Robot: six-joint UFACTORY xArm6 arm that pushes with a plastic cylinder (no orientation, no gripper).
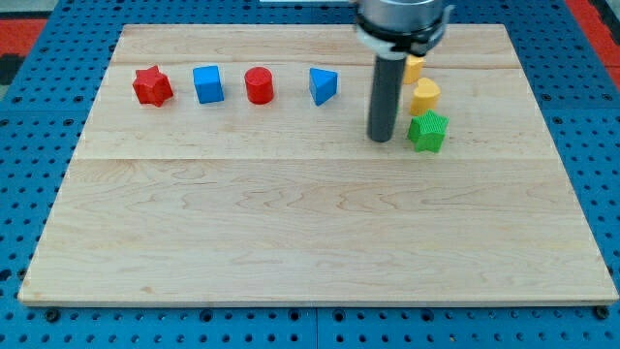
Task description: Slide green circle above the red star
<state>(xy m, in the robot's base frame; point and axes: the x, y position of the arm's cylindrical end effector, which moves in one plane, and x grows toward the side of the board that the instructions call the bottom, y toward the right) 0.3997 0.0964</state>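
Red star (152, 86) flat near board's top-left — green circle not visible, only green star (427, 131)

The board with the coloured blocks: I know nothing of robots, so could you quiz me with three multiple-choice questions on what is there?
1. Where is my tip?
A. just to the view's left of the green block
B. at the view's bottom edge
C. at the view's far left

2. How many red blocks are there?
A. one
B. two
C. four

3. The red star is
A. stacked on another block
B. flat on the board, apart from the rest
C. hanging off the edge

Answers:
1 A: the rod ends right beside the green block.
2 B: the star and a red cylinder.
3 B: a gap separates it from the blue cube.
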